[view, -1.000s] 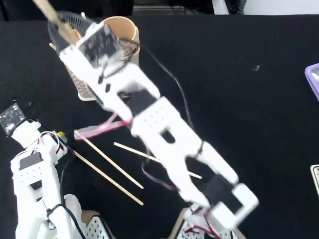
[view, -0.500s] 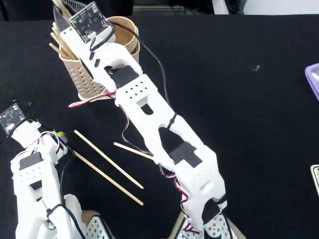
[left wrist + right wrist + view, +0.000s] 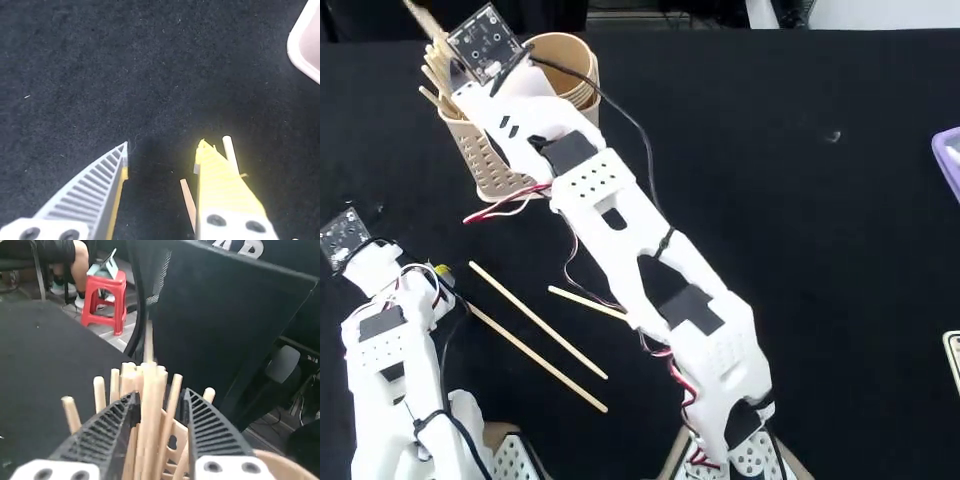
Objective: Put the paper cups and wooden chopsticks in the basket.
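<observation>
A tan slotted basket [image 3: 490, 160] stands at the table's far left. In it are a paper cup [image 3: 568, 58] and several wooden chopsticks [image 3: 436, 88]. My right gripper [image 3: 160, 395] hangs right over those chopsticks [image 3: 102, 395]. Its jaws stand a little apart, wider than the tall chopstick [image 3: 148, 347] that rises between them. That stick [image 3: 420, 15] pokes up past the wrist. Three loose chopsticks [image 3: 538, 320] [image 3: 535, 360] [image 3: 585, 300] lie on the black cloth. My left gripper [image 3: 162, 150] is open low over the cloth, with two chopstick ends [image 3: 228, 147] beside its yellow finger [image 3: 220, 185].
My right arm [image 3: 640, 270] stretches diagonally from the near edge to the basket, over part of one loose chopstick. A purple object [image 3: 948, 160] sits at the right edge. A white corner [image 3: 307, 45] shows near my left gripper. The cloth's right half is bare.
My right arm brought the chopstick down over the basket and stretched out toward it, and its jaws opened partway. The left arm has not moved.
</observation>
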